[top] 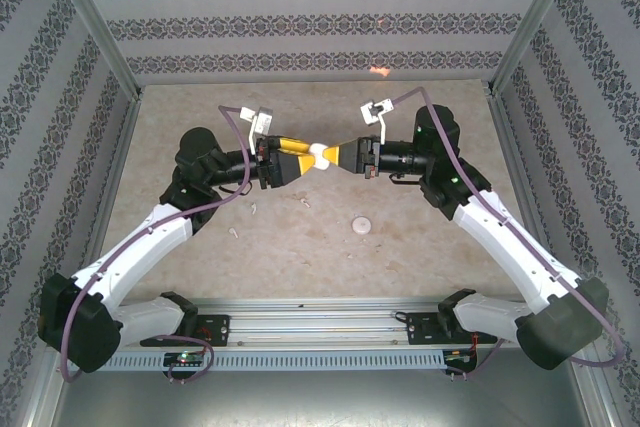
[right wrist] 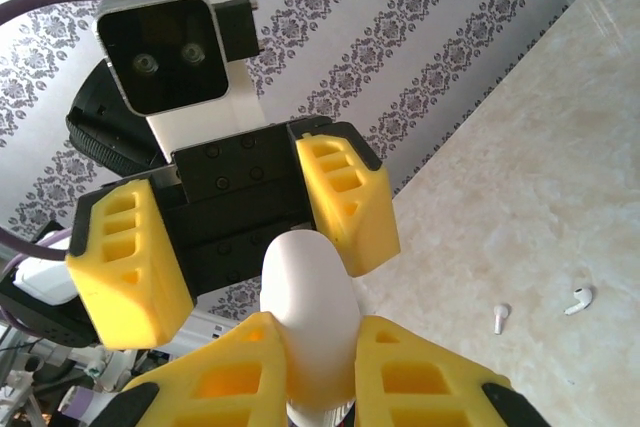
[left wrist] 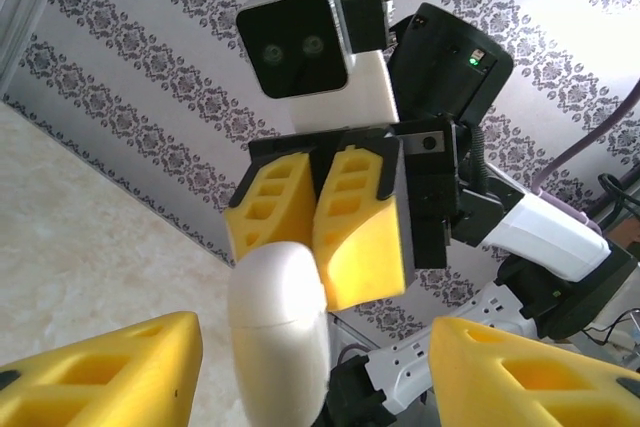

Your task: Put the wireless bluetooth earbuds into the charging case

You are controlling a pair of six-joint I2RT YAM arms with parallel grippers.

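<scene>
The charging case [top: 322, 155], a glossy white pebble with its lid down, hangs in mid-air above the middle of the table. My right gripper [right wrist: 318, 372] is shut on it, both yellow pads pressed against its sides. Facing it from the left, my left gripper [left wrist: 315, 372] stands open, with the case [left wrist: 278, 332] in the gap and clear of both fingers [left wrist: 105, 367]. Three small white earbuds lie on the table below: one [top: 305, 201] under the grippers, one [top: 253, 212] further left, one [top: 235, 233] nearer the left arm. Two earbuds [right wrist: 501, 318] [right wrist: 578, 298] show in the right wrist view.
A small round white disc [top: 361, 224] lies on the table right of centre. Patterned walls and metal posts close in the beige table [top: 420, 247] on three sides. The arms' base rail [top: 320, 322] runs along the near edge.
</scene>
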